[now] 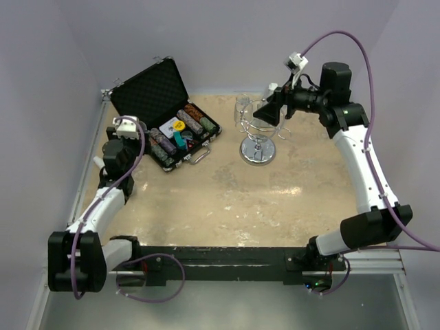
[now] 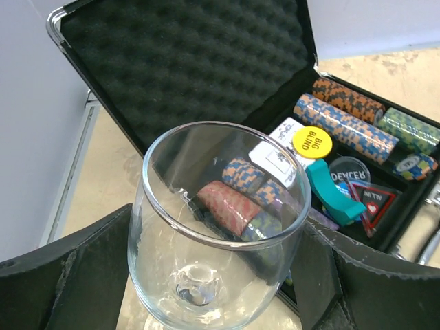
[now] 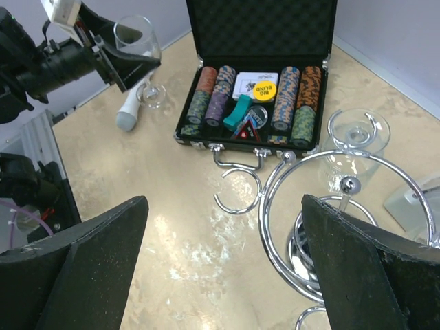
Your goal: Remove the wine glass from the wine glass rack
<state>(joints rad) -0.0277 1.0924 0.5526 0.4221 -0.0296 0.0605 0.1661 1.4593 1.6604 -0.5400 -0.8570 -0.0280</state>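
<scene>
The chrome wine glass rack (image 1: pixel 258 150) stands right of the table's middle, and its wire rings fill the lower right of the right wrist view (image 3: pixel 344 206). One clear wine glass (image 3: pixel 355 146) hangs upside down in a far loop (image 1: pixel 242 110). My right gripper (image 1: pixel 268 113) is open and empty, hovering over the rack top (image 3: pixel 223 275). My left gripper (image 1: pixel 122 129) is at the far left. Its fingers press both sides of the bowl of a second wine glass (image 2: pixel 213 227), which is upright. The right wrist view shows this glass (image 3: pixel 134 36) with its foot low by the table.
An open black poker chip case (image 1: pixel 172 117) lies at the back left, between the left gripper and the rack, with chip rows and a yellow "BIG BLIND" disc (image 2: pixel 311 143). A white cylinder (image 3: pixel 128 113) lies near the glass foot. Purple walls enclose the table.
</scene>
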